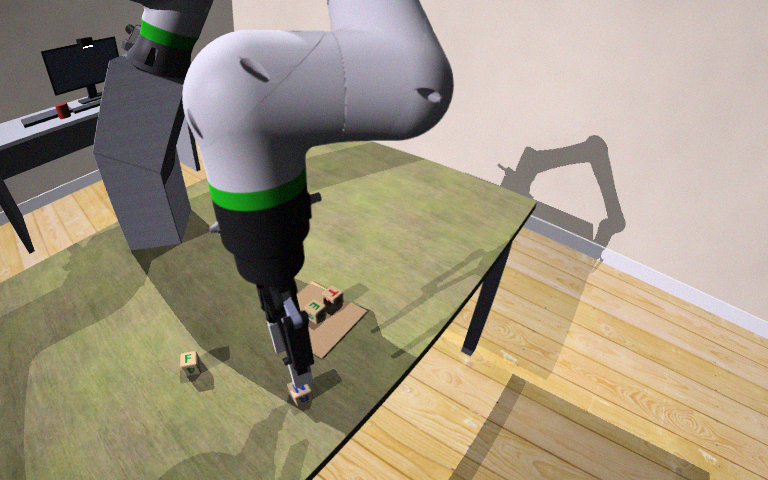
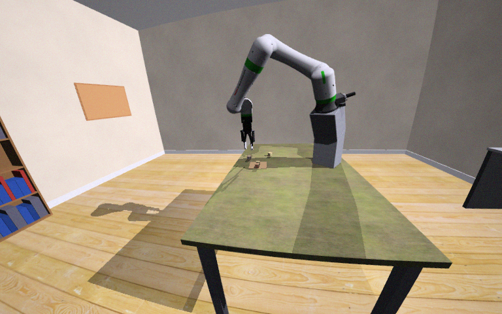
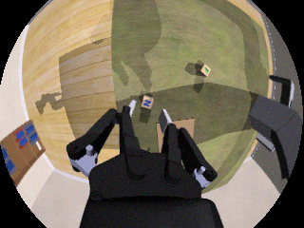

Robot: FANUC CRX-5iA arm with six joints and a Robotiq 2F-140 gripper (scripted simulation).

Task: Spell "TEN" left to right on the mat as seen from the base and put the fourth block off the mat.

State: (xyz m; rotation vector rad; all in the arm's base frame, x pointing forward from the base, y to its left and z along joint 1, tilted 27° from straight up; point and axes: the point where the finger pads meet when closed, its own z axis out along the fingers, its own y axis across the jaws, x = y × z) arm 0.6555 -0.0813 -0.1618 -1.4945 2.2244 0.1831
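Observation:
The gripper is open part way with nothing between its fingers, pointing down above the N block. The N block lies on the table off the mat, blue N on top; a fingertip partly covers it in the top view. The brown mat lies flat. The E block and T block stand on it side by side, green E and red T on top; the gripper hides them in the wrist view. The F block lies off the mat.
The table has its edge close beyond the N block and the mat. The robot's pedestal stands at the opposite side. The arm hangs over the area beside the mat in the top view.

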